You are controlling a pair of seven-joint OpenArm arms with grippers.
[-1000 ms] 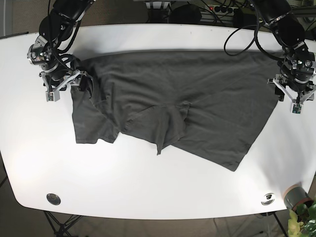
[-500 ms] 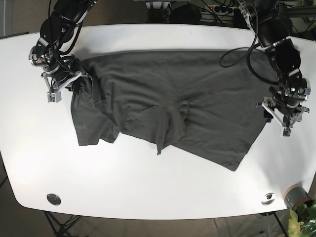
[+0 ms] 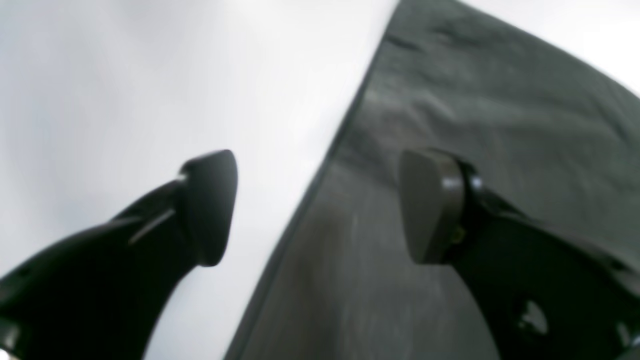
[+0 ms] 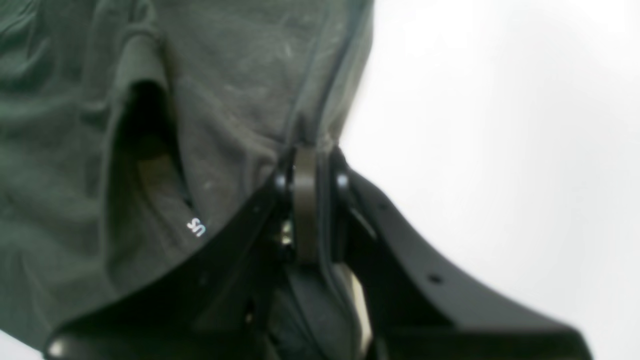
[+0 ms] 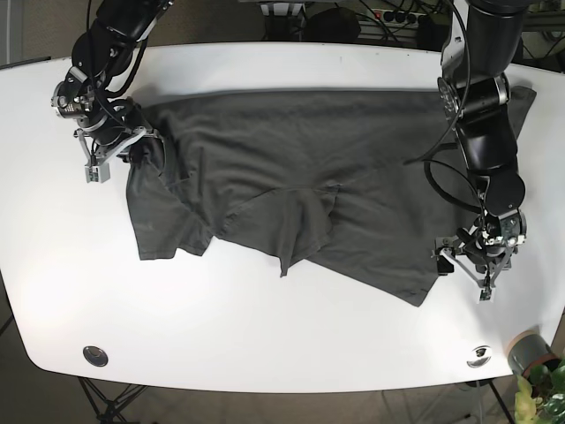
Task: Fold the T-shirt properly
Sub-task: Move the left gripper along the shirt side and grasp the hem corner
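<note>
Base view, left gripper [image 5: 464, 266] jaws spread astride T-shirt [image 5: 318, 203] hem, right gripper [image 5: 121, 152] jaws pinching sleeve edge

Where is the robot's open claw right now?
In the base view the left gripper hangs open at the right, over the T-shirt's lower right edge, one finger above cloth, the other above the white table.

Black arms [image 5: 481, 97], looped cables, dark tools [image 3: 320, 210].

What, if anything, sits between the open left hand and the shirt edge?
Nothing visible. The left hand is open, straddling the shirt edge, one finger over the cloth and the other over bare table.
</note>
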